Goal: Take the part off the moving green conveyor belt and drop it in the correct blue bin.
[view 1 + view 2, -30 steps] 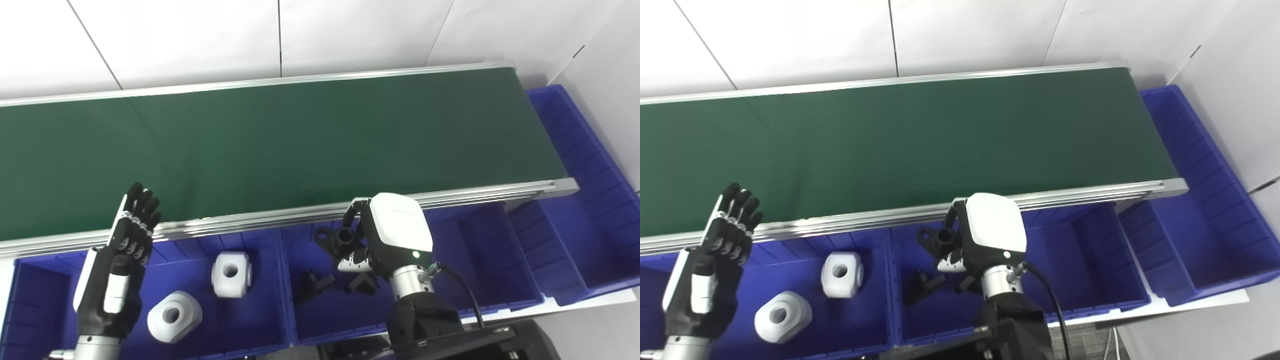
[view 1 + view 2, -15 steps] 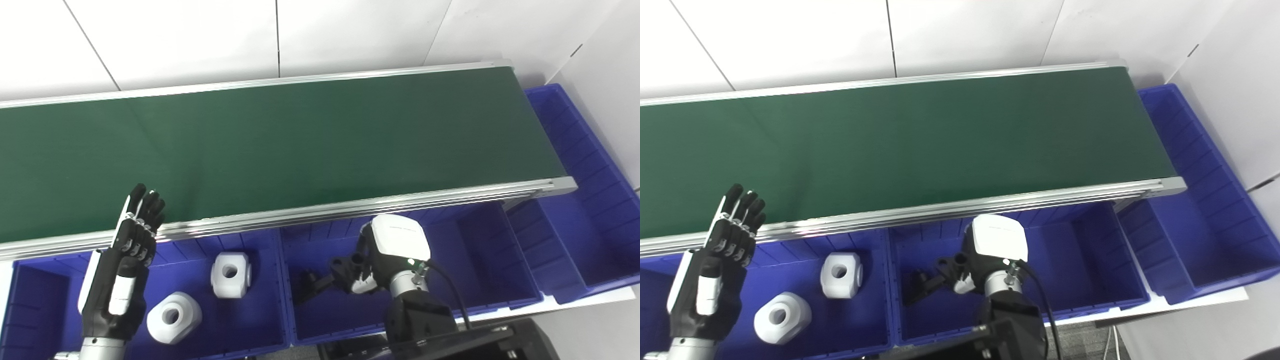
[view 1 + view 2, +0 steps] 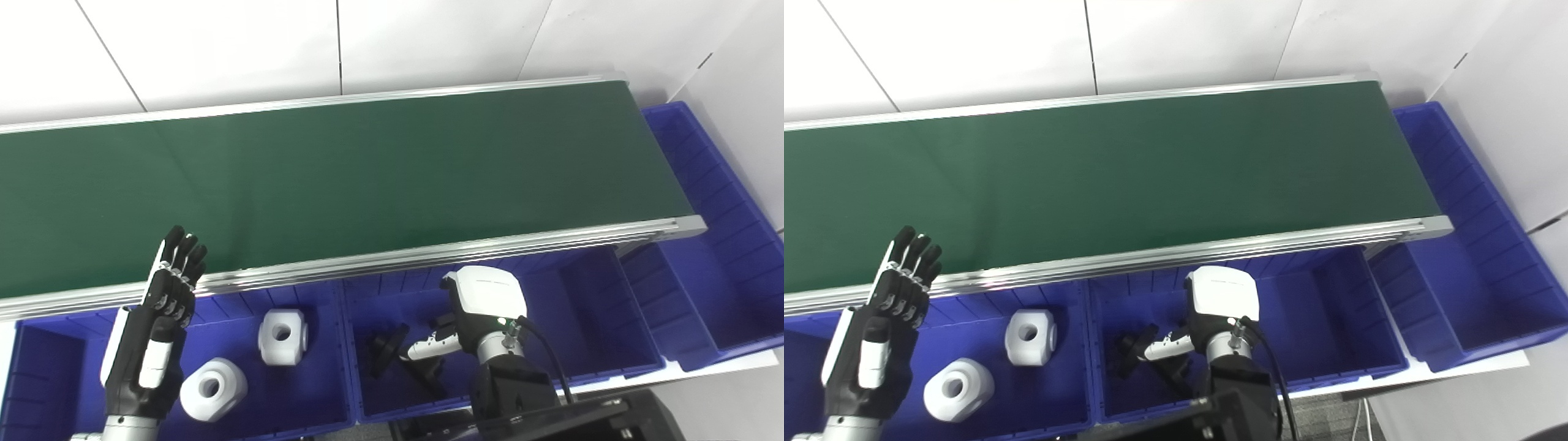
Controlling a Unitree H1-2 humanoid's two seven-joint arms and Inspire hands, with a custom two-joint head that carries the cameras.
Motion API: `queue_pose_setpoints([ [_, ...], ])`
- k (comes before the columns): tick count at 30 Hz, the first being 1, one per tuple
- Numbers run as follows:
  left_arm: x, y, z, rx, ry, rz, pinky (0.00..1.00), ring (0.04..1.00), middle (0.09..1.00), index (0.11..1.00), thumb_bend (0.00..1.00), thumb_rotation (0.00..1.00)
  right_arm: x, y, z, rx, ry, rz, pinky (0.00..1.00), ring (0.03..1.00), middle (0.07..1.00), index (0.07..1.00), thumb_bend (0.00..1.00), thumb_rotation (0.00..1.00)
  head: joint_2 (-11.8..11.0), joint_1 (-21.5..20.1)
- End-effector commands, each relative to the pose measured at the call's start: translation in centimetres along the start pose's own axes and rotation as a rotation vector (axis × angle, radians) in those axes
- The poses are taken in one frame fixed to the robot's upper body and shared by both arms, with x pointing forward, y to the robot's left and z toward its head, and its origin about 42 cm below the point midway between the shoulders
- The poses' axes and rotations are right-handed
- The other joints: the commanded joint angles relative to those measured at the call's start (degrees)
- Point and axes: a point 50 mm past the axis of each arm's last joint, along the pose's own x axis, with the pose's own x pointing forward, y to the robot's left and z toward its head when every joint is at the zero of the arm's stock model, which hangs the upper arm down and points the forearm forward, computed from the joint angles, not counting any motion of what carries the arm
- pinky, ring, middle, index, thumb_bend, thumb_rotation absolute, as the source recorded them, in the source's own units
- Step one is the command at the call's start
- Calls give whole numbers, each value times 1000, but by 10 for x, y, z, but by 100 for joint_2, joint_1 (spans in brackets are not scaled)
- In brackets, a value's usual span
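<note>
The green conveyor belt (image 3: 367,177) carries no part in view. My right hand (image 3: 474,312) is low inside the middle blue bin (image 3: 569,306). Its thumb sticks out to the left and it holds nothing. A black part (image 3: 384,350) lies on the bin floor just left of the thumb. Another black part (image 3: 430,375) lies below the thumb. My left hand (image 3: 165,306) is open with its fingers straight up, at the belt's near rail above the left blue bin (image 3: 318,392).
Two white blocks with round holes (image 3: 282,335) (image 3: 213,388) lie in the left bin. A long blue bin (image 3: 704,288) stands at the belt's right end. The silver belt rail (image 3: 429,254) runs just behind the bins.
My right hand came down from the rail into the middle bin with the black part, then let go of it. The part now lies on the bin floor. My left hand barely moved.
</note>
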Motion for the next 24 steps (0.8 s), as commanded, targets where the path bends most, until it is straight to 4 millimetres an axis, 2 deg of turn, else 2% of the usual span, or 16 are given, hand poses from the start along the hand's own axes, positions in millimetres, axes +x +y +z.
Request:
queue_pose_setpoints([
  [1, 0, -5, 9, 29, -52, -13, 1000, 972, 987, 1000, 707, 839, -11, -4, 18, 111, -66, -65, 719, 736, 772, 772, 1000, 606, -68, 179],
  [2, -1, -6, 8, 34, -52, -11, 1000, 963, 985, 1000, 715, 841, -12, -4, 17, 138, -82, -84, 670, 699, 745, 758, 1000, 644, -78, 211],
  [3, -2, -7, 6, 40, -58, -10, 1000, 961, 985, 1000, 717, 842, -16, -5, 16, 220, -119, -106, 653, 687, 735, 753, 1000, 657, -127, 428],
  [5, -4, -9, 0, 48, -76, -15, 999, 958, 990, 1000, 689, 833, -26, -10, 15, 419, -186, -136, 530, 620, 698, 751, 806, 799, -191, 649],
  [6, -5, -11, -2, 50, -84, -16, 996, 954, 987, 1000, 683, 829, -31, -13, 15, 522, -216, -144, 512, 616, 701, 750, 760, 829, -236, 860],
  [7, -6, -12, -5, 57, -90, -15, 988, 947, 982, 1000, 668, 824, -36, -15, 16, 636, -252, -151, 534, 651, 724, 747, 710, 883, -258, 936],
  [8, -7, -14, -7, 61, -94, -13, 986, 946, 981, 1000, 665, 824, -41, -16, 16, 739, -287, -160, 540, 657, 727, 747, 705, 890, -343, 1145],
  [9, -8, -16, -9, 64, -96, -12, 984, 944, 980, 1000, 659, 823, -45, -17, 16, 802, -308, -167, 559, 676, 733, 743, 683, 897, -343, 1145],
  [12, -10, -21, -12, 71, -74, -6, 997, 939, 970, 1000, 670, 820, -65, -9, 29, 1232, -427, -203, 623, 708, 753, 743, 658, 944, -505, 1435],
  [14, -12, -25, -15, 69, -76, 4, 992, 928, 957, 1000, 669, 801, -75, 3, 36, 1427, -482, -285, 656, 706, 736, 713, 630, 896, -570, 1583],
  [16, -13, -29, -17, 68, -77, 17, 969, 916, 946, 1000, 687, 784, -80, 18, 38, 1453, -542, -365, 692, 727, 752, 730, 540, 939, -643, 1729],
  [18, -14, -34, -21, 63, -71, 22, 961, 912, 944, 1000, 700, 776, -78, 37, 31, 1347, -602, -407, 709, 741, 771, 747, 528, 949, -710, 1908],
  [24, -15, -47, -22, 64, -44, 12, 943, 915, 946, 1000, 748, 757, -62, 65, 12, 1233, -615, -358, 713, 760, 807, 772, 692, 986, -806, 2361],
])
